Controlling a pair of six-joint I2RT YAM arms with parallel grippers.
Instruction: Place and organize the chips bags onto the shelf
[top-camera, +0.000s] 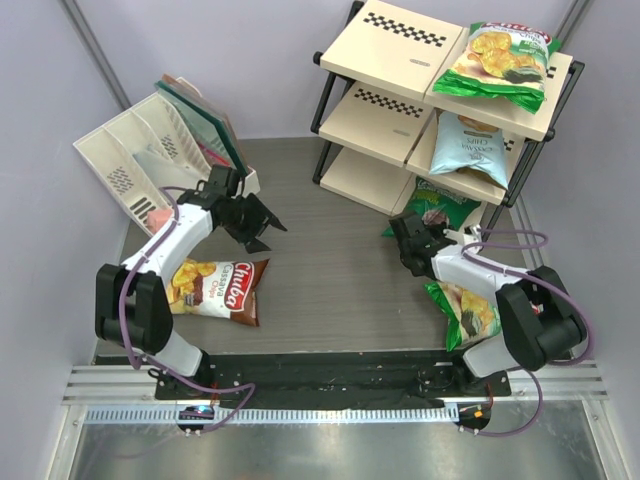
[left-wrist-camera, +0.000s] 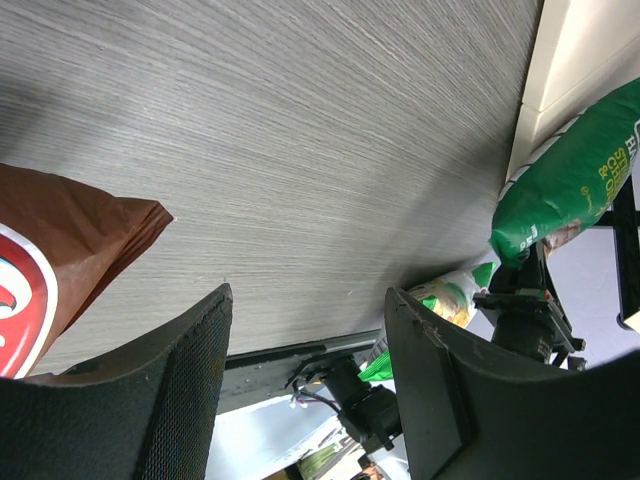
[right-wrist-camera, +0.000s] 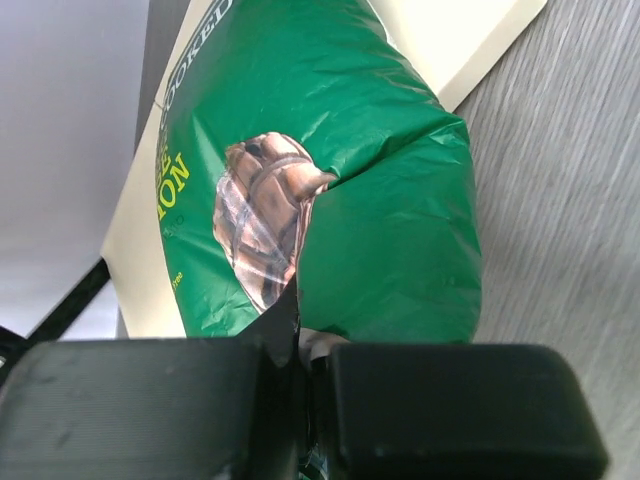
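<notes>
The shelf (top-camera: 390, 50) stands at the back right. A green-and-white chips bag (top-camera: 497, 62) lies on its top board and a light blue one (top-camera: 470, 142) on the middle board. My right gripper (top-camera: 408, 236) is shut on the edge of a dark green bag (top-camera: 437, 206) that lies at the lowest board; in the right wrist view this bag (right-wrist-camera: 380, 220) fills the space ahead of the gripper (right-wrist-camera: 305, 355). Another green-and-white bag (top-camera: 466, 312) lies under the right arm. My left gripper (top-camera: 264, 228) hangs open and empty, the brown Chuba bag (top-camera: 215, 288) lying beside the left arm.
A white slotted organizer (top-camera: 135, 160) stands at the back left with flat panels (top-camera: 205, 118) leaning in it. The black base rail (top-camera: 330, 372) runs along the near edge. In the left wrist view, grey tabletop (left-wrist-camera: 300, 130) lies ahead of the open fingers (left-wrist-camera: 185, 380).
</notes>
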